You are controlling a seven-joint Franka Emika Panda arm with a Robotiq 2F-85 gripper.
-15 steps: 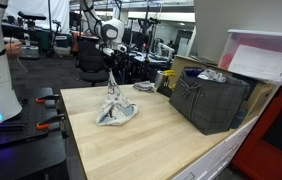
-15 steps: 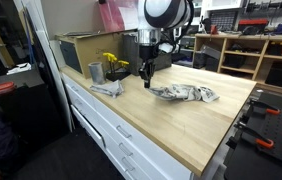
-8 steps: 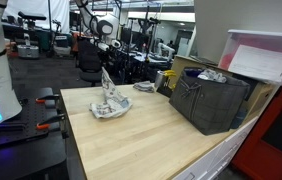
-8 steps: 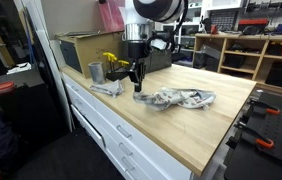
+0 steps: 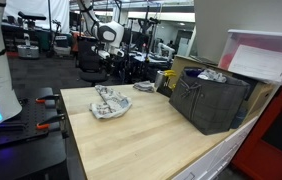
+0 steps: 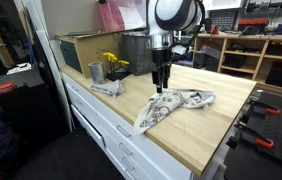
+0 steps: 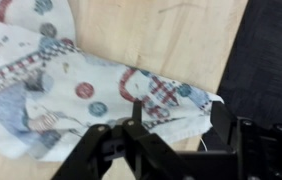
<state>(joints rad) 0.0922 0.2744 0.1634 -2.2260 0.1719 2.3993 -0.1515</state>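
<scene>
**Fig. Position of the gripper relative to the cloth.** A rumpled white cotton cloth printed with blue and red buttons and plaid bands point(image 6: 178, 103) is shown lying loose on the pale wooden table top point(image 6: 216, 135). It is placed near the front edge, above the white drawer fronts point(image 6: 121, 135). The black two-fingered gripper point(image 6: 161, 86) is held upright, fingertips down, just above the cloth. No contact with the cloth can be made out in that exterior view.

In the wrist view the jaws are seen apart, with nothing clamped between them. The cloth point(image 7: 71, 90) is spread beneath and ahead of them, and the left and centre of the picture are filled by it. One pointed corner is directed toward the table edge, beyond which the dark floor point(image 7: 271, 60) is seen.

The long axis of the cloth is laid obliquely. In an exterior view it can be traced from a narrow corner at the front edge of the table to a broader, bunched end further in. The gripper is placed over the stretch between the two ends.

In an exterior view the cloth point(image 5: 109, 102) is seen as a low heap, well apart from the dark grey fabric bin point(image 5: 209, 100) at the opposite end of the table. Only one arm is present. A straight descent is judged to meet the cloth across its narrow width.
</scene>
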